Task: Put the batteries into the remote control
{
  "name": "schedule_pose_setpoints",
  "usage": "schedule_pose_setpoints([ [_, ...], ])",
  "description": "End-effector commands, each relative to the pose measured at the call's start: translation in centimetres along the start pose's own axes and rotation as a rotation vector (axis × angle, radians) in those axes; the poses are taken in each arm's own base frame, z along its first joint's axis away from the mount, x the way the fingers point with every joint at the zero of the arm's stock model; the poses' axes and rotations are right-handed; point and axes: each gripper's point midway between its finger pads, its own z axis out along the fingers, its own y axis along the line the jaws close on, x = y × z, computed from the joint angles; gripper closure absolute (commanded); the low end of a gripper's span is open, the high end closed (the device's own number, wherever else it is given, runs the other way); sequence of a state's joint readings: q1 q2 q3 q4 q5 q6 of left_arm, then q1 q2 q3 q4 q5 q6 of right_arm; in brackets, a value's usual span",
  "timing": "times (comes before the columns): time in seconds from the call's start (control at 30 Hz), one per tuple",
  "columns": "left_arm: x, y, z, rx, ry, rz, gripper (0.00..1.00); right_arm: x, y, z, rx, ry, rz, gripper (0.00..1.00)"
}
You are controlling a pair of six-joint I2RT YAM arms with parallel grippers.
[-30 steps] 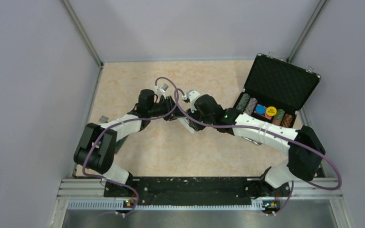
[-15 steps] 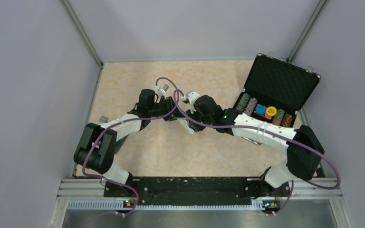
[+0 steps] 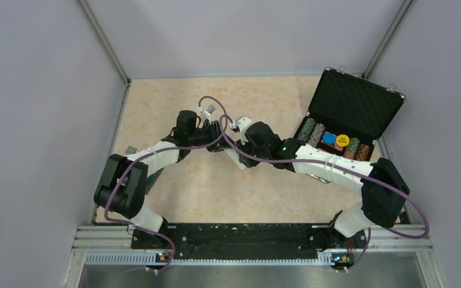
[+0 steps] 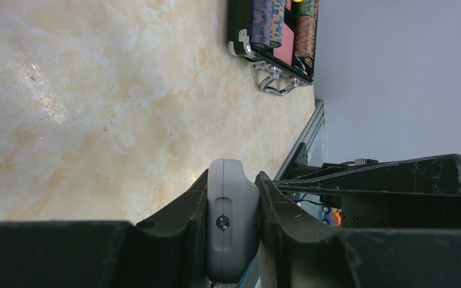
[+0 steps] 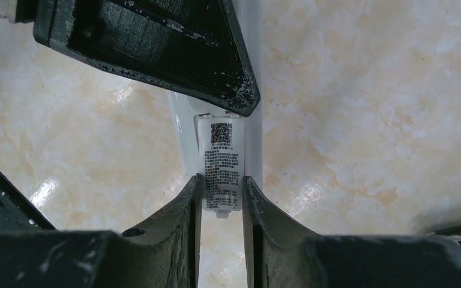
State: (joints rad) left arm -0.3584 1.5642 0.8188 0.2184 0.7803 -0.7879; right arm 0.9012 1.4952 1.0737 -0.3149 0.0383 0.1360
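The white remote control [image 4: 233, 228] is held off the table between both grippers, seen as a white strip in the top view [image 3: 235, 157]. My left gripper [image 4: 233, 175] is shut on its rounded end with the small dark lens. My right gripper [image 5: 222, 180] is shut on the narrow white battery cover [image 5: 221, 162], which has a printed label and a code square, on the remote's back [image 5: 183, 129]. The left gripper's black finger [image 5: 156, 42] covers the remote's upper part. The batteries are not in view.
An open black case [image 3: 351, 108] with striped chip stacks [image 3: 333, 141] stands at the back right, also in the left wrist view [image 4: 273, 36]. A small grey object [image 3: 131, 150] lies near the left wall. Beige marbled table [image 3: 204, 192] lies below the arms.
Both grippers keep their hold. The joined wrists have hardly moved.
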Motion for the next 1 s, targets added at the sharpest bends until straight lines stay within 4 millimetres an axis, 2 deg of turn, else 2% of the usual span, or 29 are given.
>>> schedule_pose_setpoints([
  [0.0, -1.0, -2.5, 0.1, 0.079, 0.012, 0.070, 1.00, -0.4, 0.8, -0.1, -0.029, -0.027, -0.003, 0.85],
  [0.97, 1.3, -3.1, 0.4, 0.130, 0.098, 0.131, 1.00, -0.7, 1.2, -0.6, -0.047, -0.041, 0.016, 0.86],
])
